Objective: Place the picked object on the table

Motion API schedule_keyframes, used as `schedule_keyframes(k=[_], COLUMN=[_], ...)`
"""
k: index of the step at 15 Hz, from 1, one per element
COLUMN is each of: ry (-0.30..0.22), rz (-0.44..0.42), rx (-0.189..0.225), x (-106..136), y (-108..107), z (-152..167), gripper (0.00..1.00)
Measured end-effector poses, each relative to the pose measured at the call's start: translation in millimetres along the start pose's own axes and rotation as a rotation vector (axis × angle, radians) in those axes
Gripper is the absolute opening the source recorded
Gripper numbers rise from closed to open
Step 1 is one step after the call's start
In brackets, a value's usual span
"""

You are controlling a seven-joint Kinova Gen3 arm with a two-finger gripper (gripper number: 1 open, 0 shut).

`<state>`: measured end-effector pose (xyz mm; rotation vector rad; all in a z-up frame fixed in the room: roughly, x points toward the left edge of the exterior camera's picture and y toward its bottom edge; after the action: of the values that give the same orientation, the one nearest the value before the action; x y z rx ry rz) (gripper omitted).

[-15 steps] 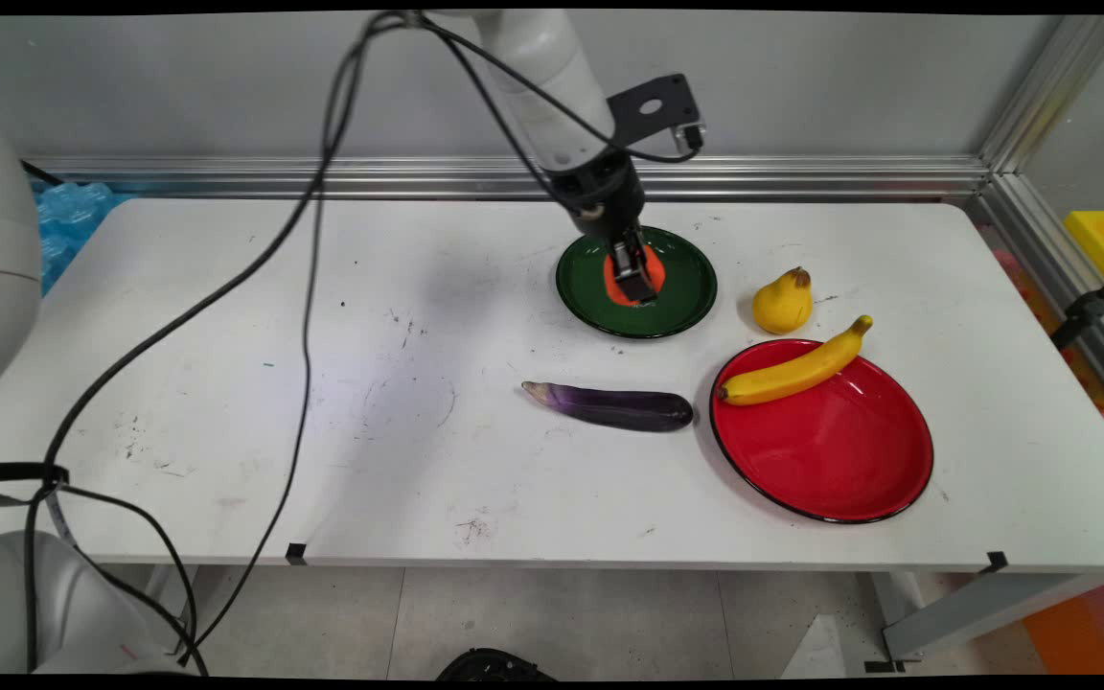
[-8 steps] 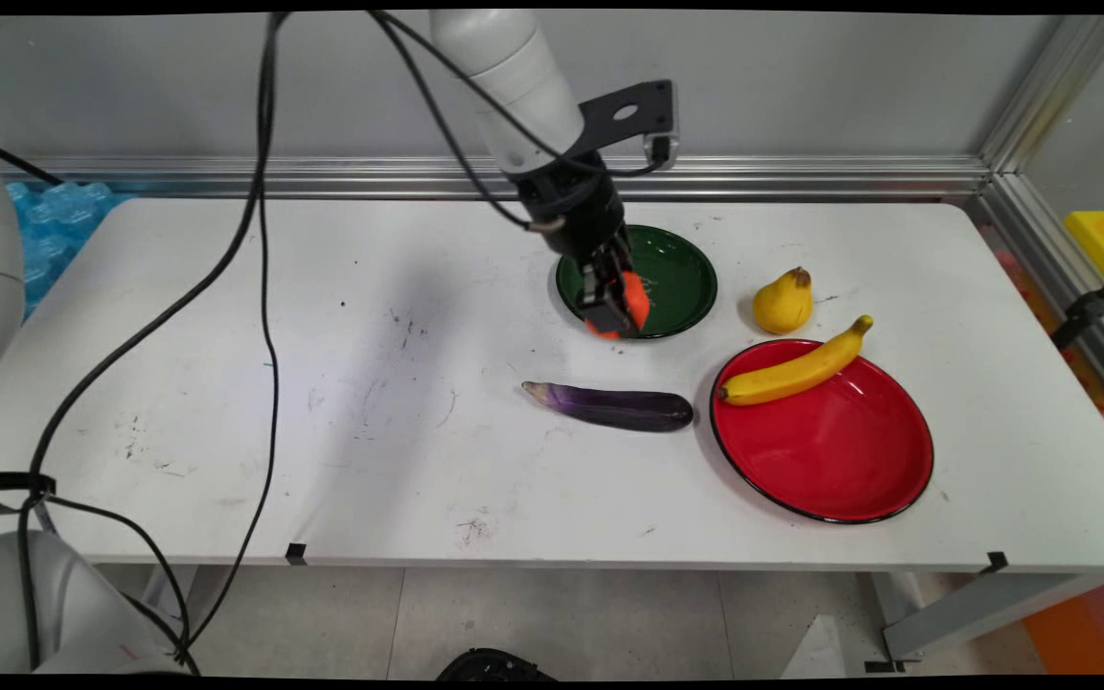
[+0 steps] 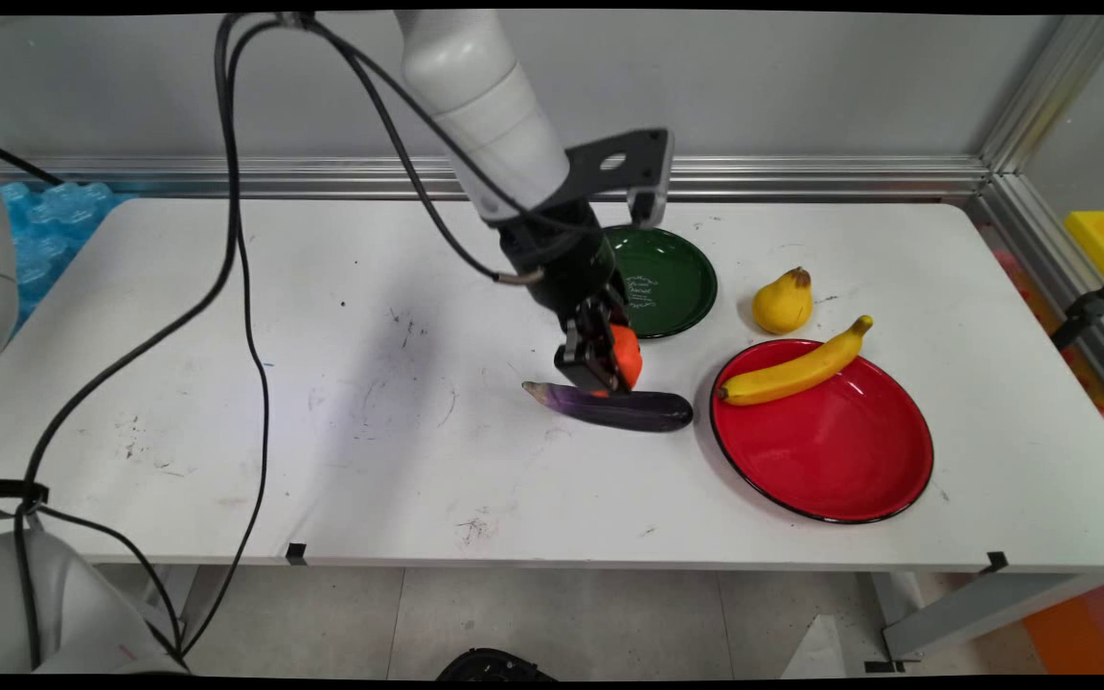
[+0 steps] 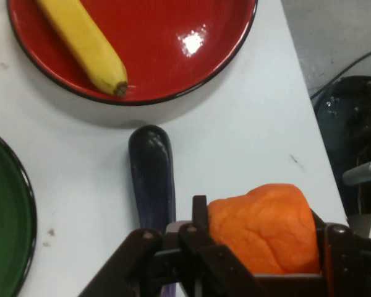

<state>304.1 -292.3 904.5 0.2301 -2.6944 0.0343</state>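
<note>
My gripper (image 3: 602,369) is shut on an orange fruit (image 3: 624,353), held in the air just above the purple eggplant (image 3: 614,405) that lies on the white table. In the hand view the orange fruit (image 4: 264,228) sits clamped between the fingers (image 4: 201,216), with the eggplant (image 4: 152,176) to the left of it. The green plate (image 3: 667,278) behind the gripper is empty. To the right lies a red plate (image 3: 835,450) with a banana (image 3: 794,369) across its far rim.
A yellow pear (image 3: 783,301) stands on the table between the green plate and the red plate. Black cables (image 3: 245,287) hang from the arm over the table's left half. The table's front edge (image 3: 552,563) runs well in front of the eggplant.
The gripper lifted the orange fruit off the green plate and carried it toward the near side, from over the plate to above the eggplant. The green plate is left empty.
</note>
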Motion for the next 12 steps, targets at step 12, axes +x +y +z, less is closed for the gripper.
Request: schedule_keyframes(k=[12], ry=[-0.056], rz=[-0.042], rx=[0.040], x=[0], y=[22], z=[95], gripper=[0.00])
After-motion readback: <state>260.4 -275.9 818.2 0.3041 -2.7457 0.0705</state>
